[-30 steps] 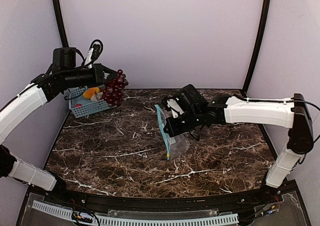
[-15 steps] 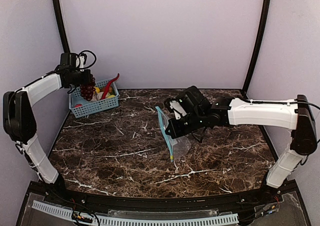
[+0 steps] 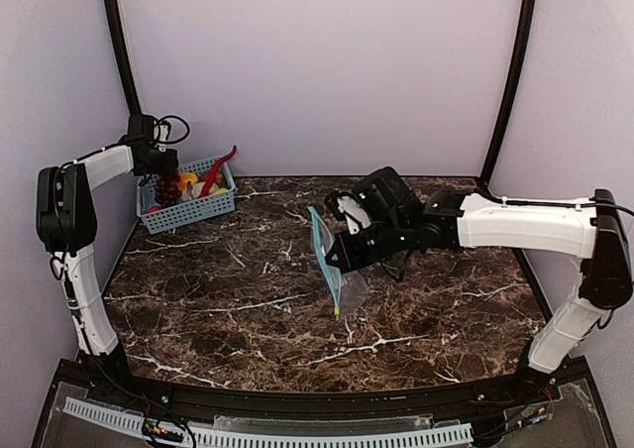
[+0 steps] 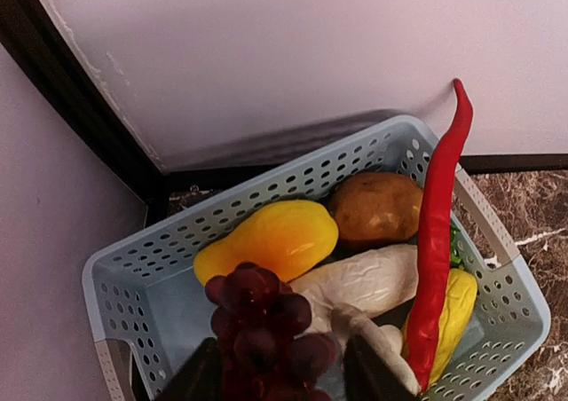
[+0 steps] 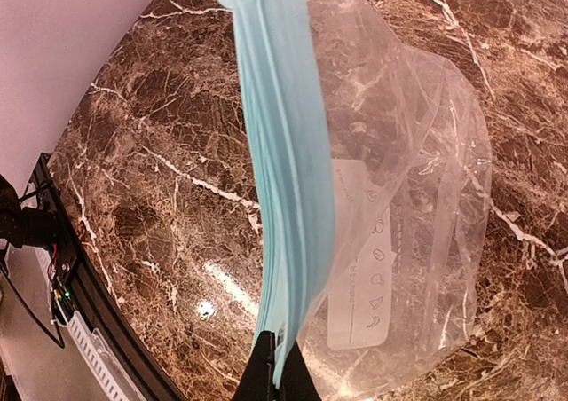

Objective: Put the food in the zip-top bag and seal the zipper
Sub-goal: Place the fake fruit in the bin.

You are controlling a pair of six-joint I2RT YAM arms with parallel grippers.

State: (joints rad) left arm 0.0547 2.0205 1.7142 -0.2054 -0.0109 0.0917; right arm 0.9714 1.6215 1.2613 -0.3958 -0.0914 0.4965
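Observation:
The dark purple grape bunch (image 4: 266, 330) sits over the blue mesh basket (image 4: 133, 268) between my left gripper's (image 4: 284, 365) spread fingers, which stand open. In the basket lie a yellow oblong piece (image 4: 271, 237) and a brown oval piece (image 4: 377, 208). From above, the left gripper (image 3: 161, 166) hangs over the basket (image 3: 188, 213) at the back left. My right gripper (image 5: 277, 365) is shut on the teal zipper (image 5: 284, 153) of the clear zip-top bag (image 5: 408, 197). It holds the strip (image 3: 324, 260) upright at the table's centre, the bag (image 3: 355, 287) trailing on the marble.
A long red chili (image 4: 439, 232) leans on the basket's right rim, beside a white mushroom-like piece (image 4: 364, 277) and another yellow piece (image 4: 457, 308). The basket stands in the back left corner against the wall. Black frame posts (image 3: 119, 52) rise at both back corners.
The left arm swung back from beside the basket to over it, carrying the grape bunch, and its jaws have opened. The right arm kept hold of the bag and barely moved.

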